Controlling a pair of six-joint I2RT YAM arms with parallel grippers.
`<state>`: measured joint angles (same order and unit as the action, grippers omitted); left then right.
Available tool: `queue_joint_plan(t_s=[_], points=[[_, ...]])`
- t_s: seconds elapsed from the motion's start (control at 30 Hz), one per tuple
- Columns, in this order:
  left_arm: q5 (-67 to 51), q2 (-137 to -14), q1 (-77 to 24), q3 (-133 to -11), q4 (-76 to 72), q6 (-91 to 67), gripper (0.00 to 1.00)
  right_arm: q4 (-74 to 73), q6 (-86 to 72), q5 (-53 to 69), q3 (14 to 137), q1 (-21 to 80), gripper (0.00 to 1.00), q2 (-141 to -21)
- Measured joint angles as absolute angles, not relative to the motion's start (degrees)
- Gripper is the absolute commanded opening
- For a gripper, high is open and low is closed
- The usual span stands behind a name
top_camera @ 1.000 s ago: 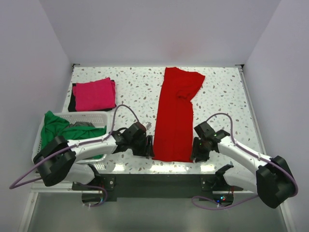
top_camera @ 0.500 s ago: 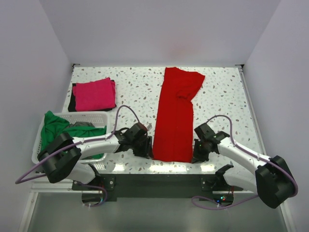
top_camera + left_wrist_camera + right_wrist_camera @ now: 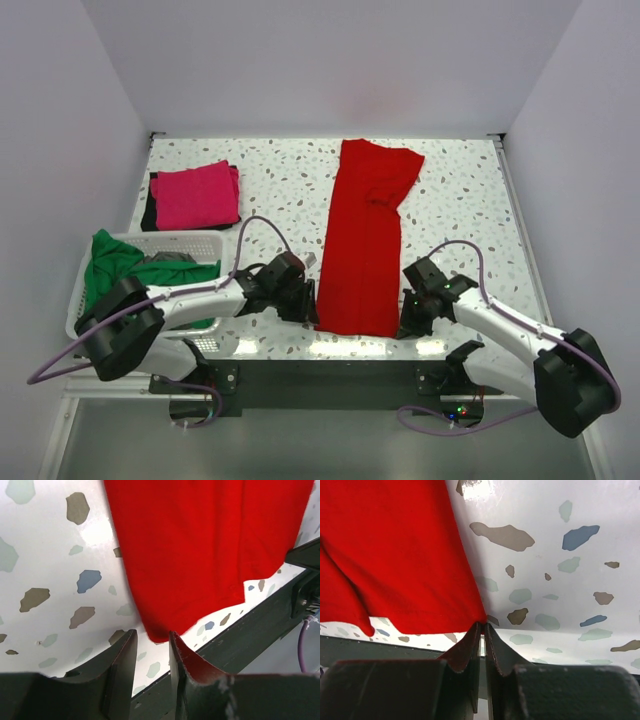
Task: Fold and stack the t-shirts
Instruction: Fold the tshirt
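The red t-shirt point(image 3: 365, 235) lies as a long folded strip down the middle of the table, its hem at the near edge. My left gripper point(image 3: 312, 312) is at the hem's near left corner. In the left wrist view its fingers point(image 3: 152, 635) stand apart, with the tip of the red corner point(image 3: 200, 555) just between them. My right gripper point(image 3: 403, 322) is at the near right corner, shut point(image 3: 483, 626) on the red cloth point(image 3: 395, 555). The magenta-pink t-shirt point(image 3: 195, 193) lies folded at the back left. The green t-shirt point(image 3: 115, 262) is bunched in the basket.
A white laundry basket point(image 3: 190, 243) stands at the near left, right beside my left arm. A dark folded cloth point(image 3: 150, 215) peeks out under the pink shirt. The table's dark front edge point(image 3: 260, 630) runs just below the red hem.
Both pairs of jaws have narrowed. The right one has closed onto the hem's corner. The left one is still apart around its corner. The shirt has not moved.
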<state>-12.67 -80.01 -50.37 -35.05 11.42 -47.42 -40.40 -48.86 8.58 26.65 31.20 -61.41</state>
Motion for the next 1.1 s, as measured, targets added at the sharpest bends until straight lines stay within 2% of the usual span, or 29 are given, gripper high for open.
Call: queue_joint_plan(t_s=[0.23,0.53,0.73,0.93,1.1], points=[[-12.21,-77.91,-50.37,-35.05,11.18,-47.46,0.39,-41.23,-49.15,8.56,26.59,31.42,0.09,-60.29],[-13.65,-83.4,-50.3,-35.77,9.8,-47.44,0.38,-42.22,-49.32,8.56,26.57,31.51,0.08,-60.23],[-15.07,-85.41,-50.26,-36.45,8.75,-47.44,0.25,-42.44,-49.6,8.58,26.57,31.57,0.06,-60.23],[-16.19,-86.26,-50.26,-36.34,8.21,-47.37,0.01,-43.03,-50.57,8.95,26.57,31.94,0.01,-59.11],[-16.47,-86.24,-50.26,-36.23,8.38,-47.37,0.0,-42.96,-51.51,10.24,26.52,32.56,0.0,-58.85]])
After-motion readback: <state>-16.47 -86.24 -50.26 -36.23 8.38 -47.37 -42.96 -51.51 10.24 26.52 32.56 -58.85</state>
